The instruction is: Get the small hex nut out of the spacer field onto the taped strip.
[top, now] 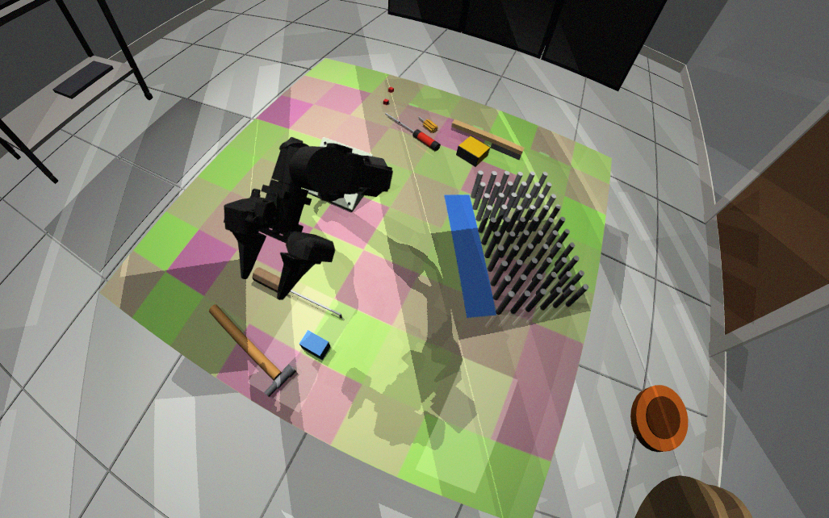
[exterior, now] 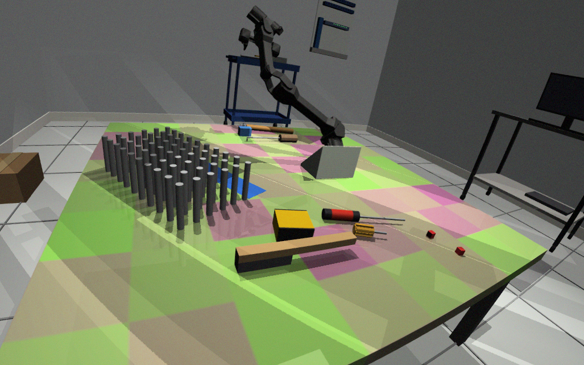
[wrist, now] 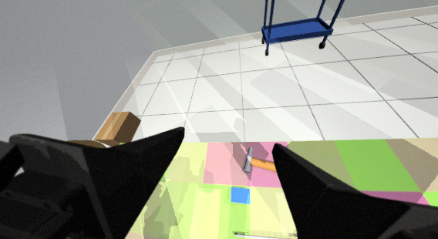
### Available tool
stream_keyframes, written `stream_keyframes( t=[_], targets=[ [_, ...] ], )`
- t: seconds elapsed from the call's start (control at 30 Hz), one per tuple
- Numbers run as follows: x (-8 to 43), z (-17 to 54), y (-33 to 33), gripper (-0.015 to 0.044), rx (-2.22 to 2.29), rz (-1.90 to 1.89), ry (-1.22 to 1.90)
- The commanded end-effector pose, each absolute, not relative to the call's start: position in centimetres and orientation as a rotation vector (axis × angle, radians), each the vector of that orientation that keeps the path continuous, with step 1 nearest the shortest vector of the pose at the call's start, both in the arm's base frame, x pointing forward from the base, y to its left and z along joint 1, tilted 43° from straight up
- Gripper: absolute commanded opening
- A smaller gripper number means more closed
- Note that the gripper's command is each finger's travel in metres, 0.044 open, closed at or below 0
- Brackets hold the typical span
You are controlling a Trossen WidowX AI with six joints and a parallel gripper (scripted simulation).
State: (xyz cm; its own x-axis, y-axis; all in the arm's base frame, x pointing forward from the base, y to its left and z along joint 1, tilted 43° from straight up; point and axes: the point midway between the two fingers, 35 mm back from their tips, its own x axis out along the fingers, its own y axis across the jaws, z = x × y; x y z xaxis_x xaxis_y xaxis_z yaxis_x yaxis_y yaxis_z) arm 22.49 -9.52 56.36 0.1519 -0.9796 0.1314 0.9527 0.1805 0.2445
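Observation:
My gripper point(top: 263, 286) point(wrist: 228, 139) is open and empty, raised high above the table. In the top view it overlaps a thin tool with a brown handle point(top: 265, 279) point(exterior: 288, 137), whose metal rod point(top: 317, 305) point(exterior: 264, 137) point(wrist: 262, 236) ends in a small bent tip. That tool lies on the table, well away from the spacers. The grey metal spacers point(top: 503, 303) point(exterior: 179, 206) stand upright in dense rows. The blue taped strip point(top: 469, 257) point(exterior: 249, 185) lies along their front, with no nut visible on it. The hex nut cannot be made out among the spacers.
A hammer point(top: 246, 347) point(exterior: 271, 129) point(wrist: 264, 164) and a blue block point(top: 313, 343) point(exterior: 244, 131) point(wrist: 240, 195) lie near the brown-handled tool. Beyond the spacers' other end are a yellow block point(top: 472, 148) point(exterior: 293, 219), wooden bar point(top: 488, 138) point(exterior: 296, 247), red screwdriver point(top: 426, 139) point(exterior: 340, 215) and yellow screwdriver point(top: 429, 124) point(exterior: 364, 230).

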Motion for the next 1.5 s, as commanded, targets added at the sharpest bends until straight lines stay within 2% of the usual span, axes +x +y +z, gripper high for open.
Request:
stream_keyframes(
  t=[0.0, 0.03, 0.43, 0.63, 0.83, 1.13, 1.47],
  targets=[
    [22.4, 56.5, -9.5, 0.0426, 0.105, -1.394, -0.287],
    [22.1, 56.8, -9.6, 0.0440, 0.082, -1.406, -0.297],
    [11.9, 61.3, -7.5, 0.0440, 0.030, -1.171, -0.442],
    [7.7, 61.4, -10.4, 0.0440, 0.070, -1.048, -0.486],
    [6.1, 60.0, -15.3, 0.0440, 0.129, -0.943, -0.497],
    [9.5, 55.5, -22.7, 0.0440, 0.216, -0.802, -0.444],
    [19.9, 47.5, -26.2, 0.0440, 0.277, -0.638, -0.278]
  ],
)
